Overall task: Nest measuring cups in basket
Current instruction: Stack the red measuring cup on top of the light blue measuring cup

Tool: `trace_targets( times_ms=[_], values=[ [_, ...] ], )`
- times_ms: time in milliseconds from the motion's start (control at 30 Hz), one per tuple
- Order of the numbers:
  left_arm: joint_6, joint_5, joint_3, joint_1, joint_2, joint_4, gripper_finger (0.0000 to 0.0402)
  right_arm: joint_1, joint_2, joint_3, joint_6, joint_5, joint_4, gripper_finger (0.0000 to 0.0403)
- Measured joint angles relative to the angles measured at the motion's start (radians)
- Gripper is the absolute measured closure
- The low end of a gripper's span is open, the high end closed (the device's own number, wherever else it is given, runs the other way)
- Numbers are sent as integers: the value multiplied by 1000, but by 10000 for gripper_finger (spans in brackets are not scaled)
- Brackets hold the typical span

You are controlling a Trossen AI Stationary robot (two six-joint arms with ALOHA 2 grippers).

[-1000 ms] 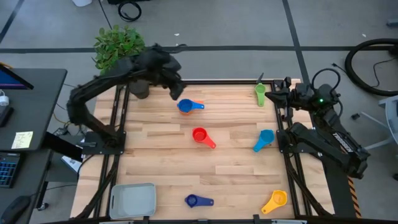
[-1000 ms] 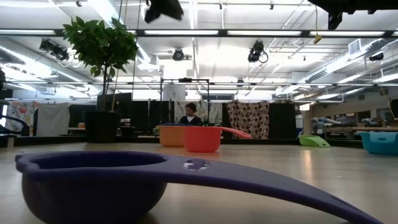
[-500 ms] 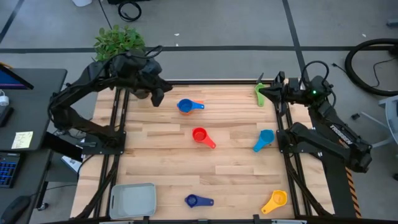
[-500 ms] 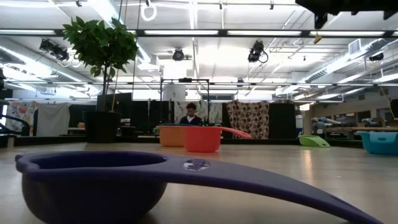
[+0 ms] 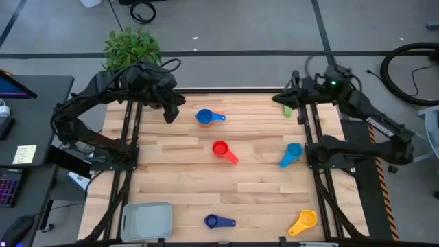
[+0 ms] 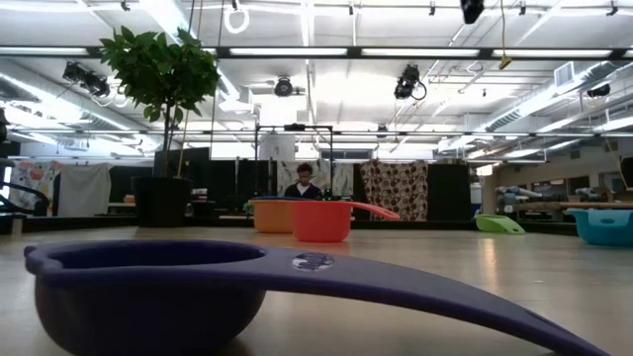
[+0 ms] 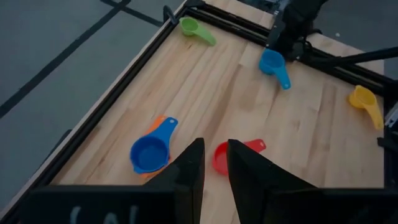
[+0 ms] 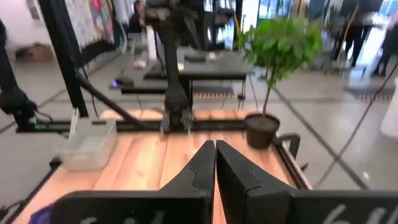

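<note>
A blue measuring cup (image 5: 204, 117) sits nested in an orange one (image 7: 157, 121) on the far part of the table. Lying singly on the wood are the red cup (image 5: 220, 149), the light blue cup (image 5: 292, 151), the dark blue cup (image 5: 212, 221) and the yellow cup (image 5: 304, 220). The green cup (image 5: 287, 109) lies at the far right edge, partly under my right gripper (image 5: 282, 100), which hangs shut above it. My left gripper (image 5: 171, 111) hovers left of the blue cup, fingers slightly open and empty (image 7: 215, 167). The grey basket (image 5: 146, 220) stands at the near left corner.
A potted plant (image 5: 132, 46) stands just beyond the far left corner, close to my left arm. Black frame rails (image 5: 130, 137) run along both table sides. Bare wood lies between the red cup and the basket.
My left gripper has drawn back from above the blue cup toward the far left corner, rising a little. My right arm has lifted and swung its gripper leftward along the far edge, over the green cup. No cup has moved.
</note>
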Motion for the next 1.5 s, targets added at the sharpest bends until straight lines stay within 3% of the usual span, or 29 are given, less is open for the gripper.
trace_targets(
  times_ms=[200,400,633,967,1267,1500],
  values=[
    [5,0,0,0,-51,-9,328,147,161,123,-22,113,-146,382],
    [19,-1,0,0,-121,-44,328,279,288,212,-23,123,-117,382],
    [34,-3,0,0,-200,-63,328,378,404,242,-17,268,-123,383],
    [60,-3,1,0,-273,-110,328,428,555,242,90,319,-83,397],
    [86,-3,1,1,-301,-123,328,422,701,242,337,283,-79,381],
    [103,-3,1,1,-300,-135,328,421,800,242,394,291,-70,352]
  ],
)
